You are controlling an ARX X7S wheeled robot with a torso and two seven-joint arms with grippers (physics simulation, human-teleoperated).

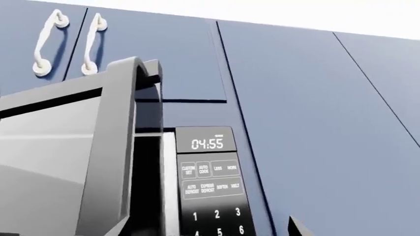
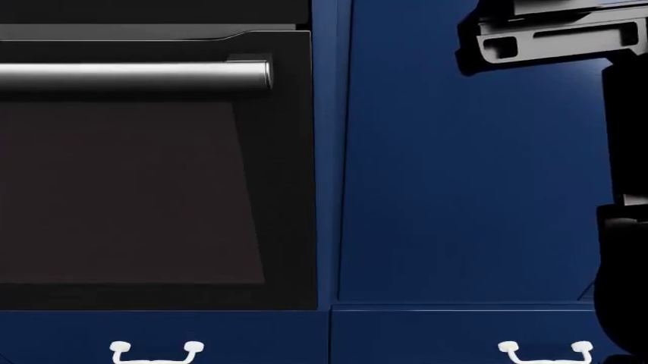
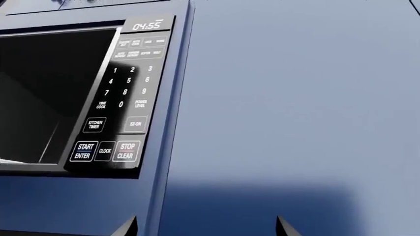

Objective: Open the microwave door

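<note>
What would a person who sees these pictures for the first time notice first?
The microwave door stands out: in the left wrist view it is swung partly open, its handle close to the camera. Beside it the control panel glows with 04:55 on the display. In the head view, a dark oven door with a silver bar handle fills the left, among blue cabinets.

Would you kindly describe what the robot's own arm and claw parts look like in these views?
In the head view, the arm is glossy black, with a blocky bracket-like section showing rectangular cut-outs. In the right wrist view, only two dark pointed tips of the right claw show. No cables or markings are visible.
</note>
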